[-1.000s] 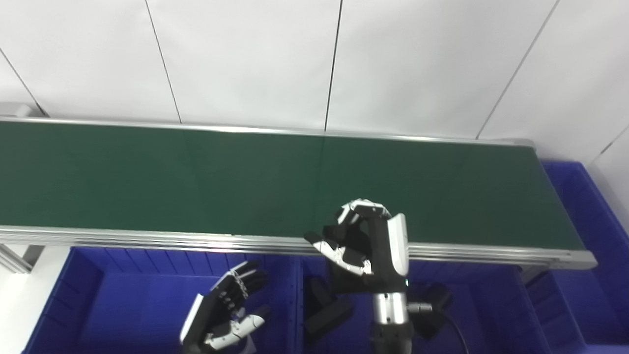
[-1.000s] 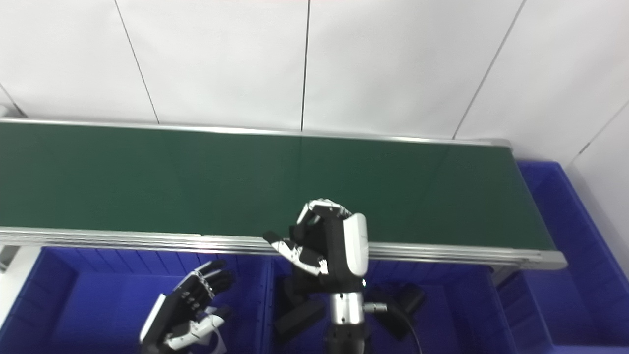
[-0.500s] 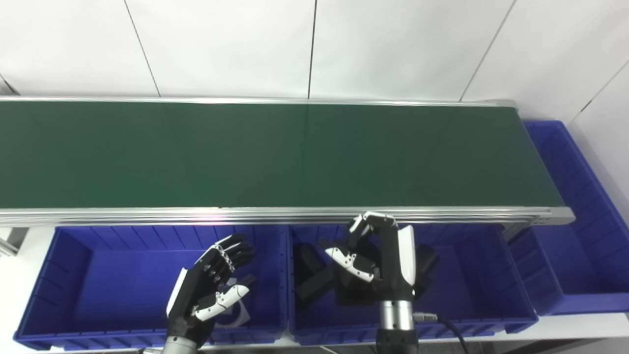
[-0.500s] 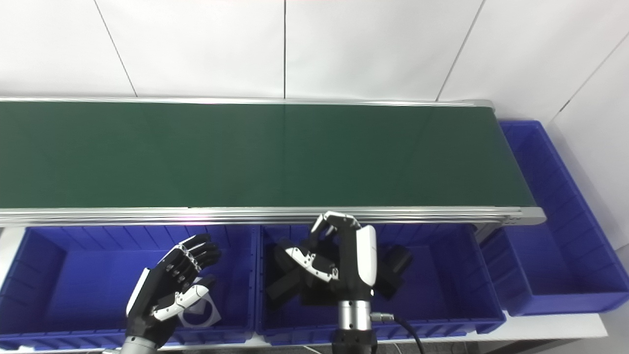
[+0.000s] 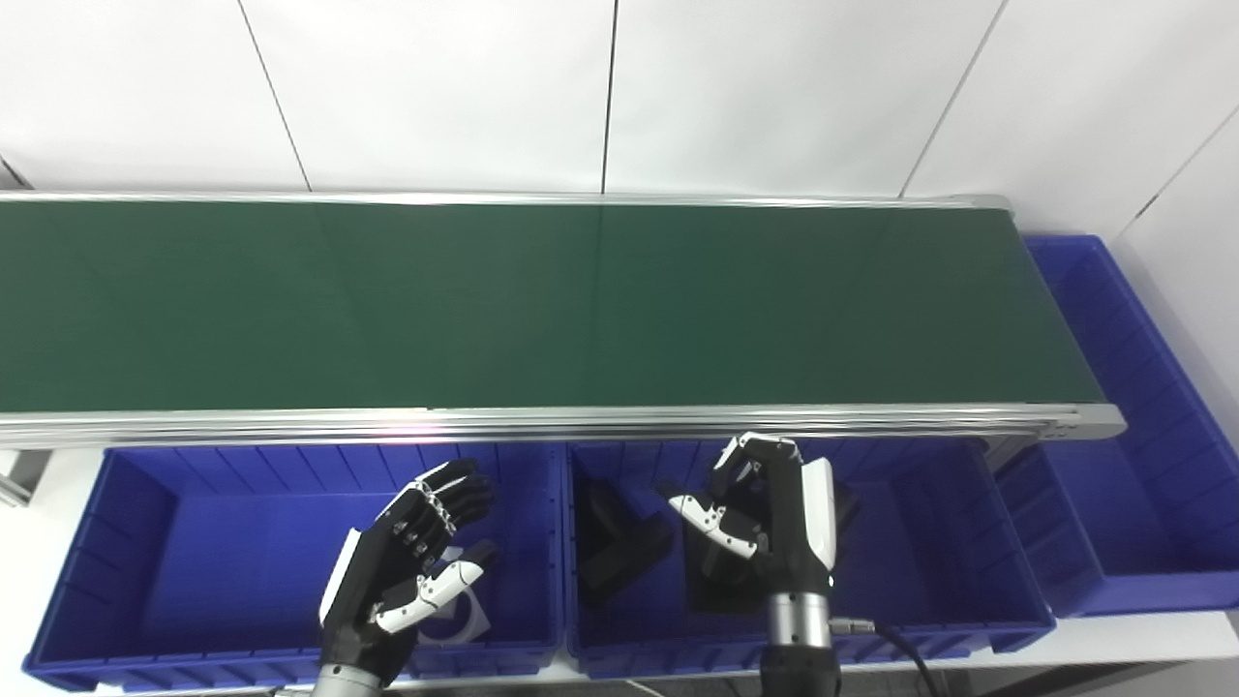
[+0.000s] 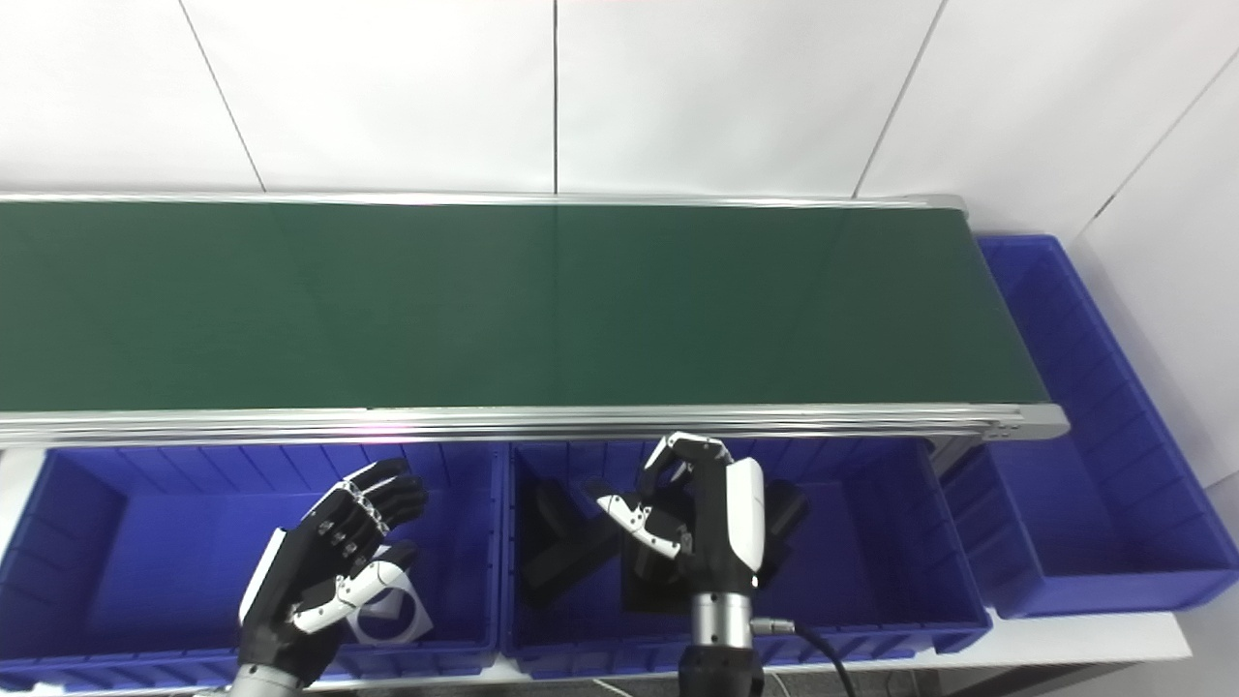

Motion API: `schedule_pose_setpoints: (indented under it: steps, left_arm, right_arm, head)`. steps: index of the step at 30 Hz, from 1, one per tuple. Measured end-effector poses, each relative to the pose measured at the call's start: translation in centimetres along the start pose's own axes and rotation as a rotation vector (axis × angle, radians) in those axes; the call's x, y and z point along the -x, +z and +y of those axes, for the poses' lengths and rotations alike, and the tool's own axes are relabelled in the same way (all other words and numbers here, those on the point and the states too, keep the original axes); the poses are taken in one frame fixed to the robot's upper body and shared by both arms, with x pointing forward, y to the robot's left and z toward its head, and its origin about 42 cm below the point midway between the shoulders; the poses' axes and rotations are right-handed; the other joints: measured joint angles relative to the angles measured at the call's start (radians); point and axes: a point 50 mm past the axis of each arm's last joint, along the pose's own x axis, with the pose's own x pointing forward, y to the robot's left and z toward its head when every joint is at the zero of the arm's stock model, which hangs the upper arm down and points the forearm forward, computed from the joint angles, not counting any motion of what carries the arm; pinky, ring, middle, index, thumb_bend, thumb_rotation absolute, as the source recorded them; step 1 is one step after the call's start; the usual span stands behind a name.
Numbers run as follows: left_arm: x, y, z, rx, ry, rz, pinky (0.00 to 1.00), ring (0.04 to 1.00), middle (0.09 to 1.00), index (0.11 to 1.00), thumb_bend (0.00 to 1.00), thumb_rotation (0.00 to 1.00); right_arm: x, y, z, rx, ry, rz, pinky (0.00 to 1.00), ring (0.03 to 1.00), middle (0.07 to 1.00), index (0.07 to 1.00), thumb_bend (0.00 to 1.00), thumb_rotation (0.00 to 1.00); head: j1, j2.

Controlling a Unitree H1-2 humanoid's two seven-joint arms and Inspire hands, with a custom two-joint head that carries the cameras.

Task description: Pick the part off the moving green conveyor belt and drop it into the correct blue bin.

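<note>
Belt (image 5: 542, 300) shows no part. R hand (image 5: 765, 518) over middle bin (image 5: 1007, 590), just below belt edge, fingers (image 5: 750, 455) curled loose, holding nothing; black parts (image 5: 619, 542) beneath. L hand (image 5: 407, 561) fingers loosely bent, empty, over left bin (image 5: 145, 542).

White panelled wall (image 5: 774, 87): stood behind the line, split by thin dark seams running up and slanting. White surface (image 5: 48, 484): showed at the lower left corner and as a strip (image 6: 1065, 644) at the lower right. Black cable (image 5: 905, 644): curved down at the bottom edge, right of centre. Grey metal bracket (image 5: 15, 474): partly visible at far left.
</note>
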Motion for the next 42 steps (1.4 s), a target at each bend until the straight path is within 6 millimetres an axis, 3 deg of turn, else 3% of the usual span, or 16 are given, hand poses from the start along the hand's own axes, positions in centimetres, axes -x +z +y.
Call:
schedule_pose_setpoints:
  steps: [6,8,9,11,12,14,17,20,23,28,34,38,42]
  left_arm:
    - [0.1,-0.3,0.0,0.006,0.004,0.010,0.79,0.732,0.727,0.759,0.60,0.00]
    - [0.1,-0.5,0.0,0.008,0.006,0.017,0.79,0.734,0.729,0.757,0.60,0.00]
    - [0.1,-0.6,-0.1,0.009,0.007,0.020,0.79,0.736,0.730,0.760,0.60,0.00]
    - [0.1,-0.6,-0.1,0.010,0.006,0.020,0.79,0.737,0.731,0.761,0.60,0.00]
    - [0.1,-0.6,-0.2,0.009,0.006,0.020,0.79,0.740,0.731,0.766,0.60,0.00]
    - [0.1,-0.6,-0.2,0.008,0.007,0.020,0.79,0.745,0.734,0.771,0.60,0.00]
    - [0.1,-0.7,-0.3,0.005,0.006,0.020,0.77,0.738,0.726,0.768,0.60,0.00]
    - [0.0,-0.7,-0.5,0.008,0.007,0.012,0.78,0.739,0.729,0.766,0.60,0.00]
    - [0.0,-0.7,-0.6,0.013,0.008,0.010,0.80,0.726,0.726,0.758,0.59,0.00]
    - [-0.1,-0.7,-0.7,0.014,0.008,0.010,0.80,0.738,0.731,0.762,0.58,0.00]
    - [-0.1,-0.9,-0.9,0.006,0.006,0.012,0.80,0.746,0.736,0.765,0.58,0.00]
    - [-0.2,-1.5,-0.8,0.011,0.010,0.028,0.81,0.724,0.724,0.756,0.60,0.00]
    - [-0.3,-1.7,-0.9,-0.001,0.011,0.030,0.79,0.724,0.727,0.762,0.59,0.00]
  right_arm:
    - [-1.3,-0.6,-0.6,-0.018,-0.023,0.014,0.11,0.444,0.144,0.141,0.51,0.00]
    - [-1.4,-0.6,-0.7,-0.031,-0.025,0.020,0.18,0.444,0.218,0.213,0.52,0.00]
    - [-1.3,-0.6,-0.7,-0.036,-0.018,0.020,0.29,0.446,0.373,0.356,0.53,0.00]
    - [-1.1,-0.4,-0.8,-0.032,0.018,0.009,0.34,0.447,0.443,0.416,0.53,0.00]
    - [-1.0,-0.3,-0.9,-0.029,0.038,0.007,0.52,0.577,0.585,0.583,0.68,0.02]
    - [-0.9,0.0,-1.0,-0.022,0.075,0.015,0.71,0.716,0.727,0.740,0.72,0.08]
    - [-0.5,0.2,-1.1,-0.019,0.139,0.023,0.89,0.844,0.857,0.869,0.73,0.17]
    - [-0.2,0.3,-1.3,-0.028,0.173,0.032,0.88,0.880,0.908,0.922,0.73,0.24]
    - [0.2,0.0,-1.5,-0.019,0.202,0.040,0.92,0.920,0.941,0.945,0.77,0.46]
    - [0.3,0.2,-2.1,-0.002,0.230,0.022,0.97,0.980,0.978,0.971,0.81,0.56]
    - [0.5,0.3,-2.1,-0.021,0.268,0.038,0.93,0.982,1.000,1.000,0.83,0.51]
    - [0.8,0.0,-2.4,-0.066,0.298,0.054,0.97,1.000,1.000,1.000,0.81,0.41]
    - [1.8,-0.4,-2.7,-0.125,0.316,0.066,0.92,0.978,1.000,1.000,0.76,0.31]
  head:
    - [0.008,-0.005]
    - [0.011,-0.006]
    - [0.014,-0.006]
    - [0.017,-0.005]
    - [0.024,-0.006]
    - [0.025,-0.006]
    - [0.032,-0.006]
    - [0.034,-0.006]
    - [0.040,-0.009]
    - [0.052,-0.012]
    - [0.074,-0.023]
    - [0.101,-0.044]
    - [0.129,-0.061]
